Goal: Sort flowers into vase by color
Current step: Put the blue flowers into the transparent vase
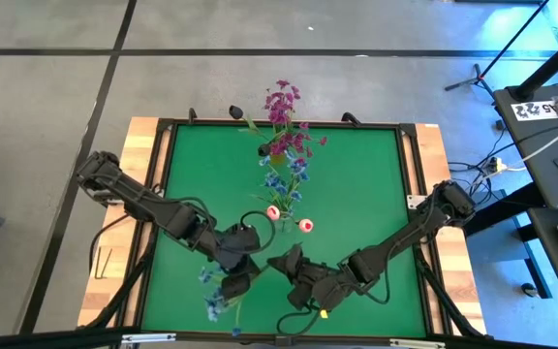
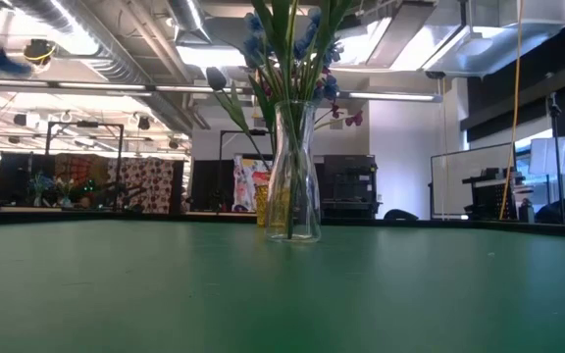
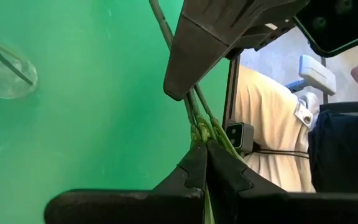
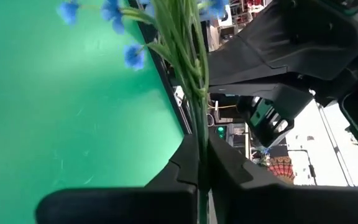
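Blue flower stems [image 4: 188,56] hang above the near surface [image 1: 356,194], clamped by my left gripper [image 3: 205,149] and right gripper [image 4: 202,146] together; pulling apart could tear them.

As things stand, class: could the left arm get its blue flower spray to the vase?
Probably not yet: the right gripper is also shut on the blue flower spray beside the left gripper. The vase stands apart, already crowded.
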Tool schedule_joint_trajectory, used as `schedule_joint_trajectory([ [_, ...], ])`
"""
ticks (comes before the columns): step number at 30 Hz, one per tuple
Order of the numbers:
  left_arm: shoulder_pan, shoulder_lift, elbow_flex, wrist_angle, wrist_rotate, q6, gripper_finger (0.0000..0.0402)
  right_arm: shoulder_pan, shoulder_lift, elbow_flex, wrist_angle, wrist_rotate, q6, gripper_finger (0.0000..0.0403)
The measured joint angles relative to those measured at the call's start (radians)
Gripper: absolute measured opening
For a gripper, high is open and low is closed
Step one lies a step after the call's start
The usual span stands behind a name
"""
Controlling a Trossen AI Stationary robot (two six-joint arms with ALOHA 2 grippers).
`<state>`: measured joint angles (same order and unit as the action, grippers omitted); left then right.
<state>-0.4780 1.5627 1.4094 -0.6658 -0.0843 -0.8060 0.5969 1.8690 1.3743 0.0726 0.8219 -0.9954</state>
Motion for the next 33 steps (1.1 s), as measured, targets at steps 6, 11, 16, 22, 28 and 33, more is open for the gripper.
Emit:
schedule_joint_trajectory([
  [6,-0.015,-0.054,0.000,-0.007,-0.061,0.058,0.0000,0.031,-0.001,0.002,0.006,0.069,0.010,0.0021],
  [11,-0.021,-0.088,0.000,-0.006,-0.106,0.118,0.0000,0.068,-0.002,0.003,0.001,0.077,0.008,0.0012],
  [16,-0.011,-0.088,0.000,-0.006,-0.114,0.134,0.0020,0.078,-0.002,0.002,0.001,0.085,0.021,0.0025],
  [22,-0.004,-0.088,0.000,0.014,-0.183,0.209,0.0085,0.077,-0.004,0.002,0.000,0.092,0.026,0.0013],
  [28,0.023,-0.120,-0.001,0.024,-0.212,0.220,0.0132,0.078,-0.076,0.002,-0.021,0.050,0.146,0.0018],
  [33,0.011,-0.189,-0.001,0.034,-0.319,0.280,0.0146,0.084,-0.186,0.002,-0.070,-0.091,0.269,0.0012],
])
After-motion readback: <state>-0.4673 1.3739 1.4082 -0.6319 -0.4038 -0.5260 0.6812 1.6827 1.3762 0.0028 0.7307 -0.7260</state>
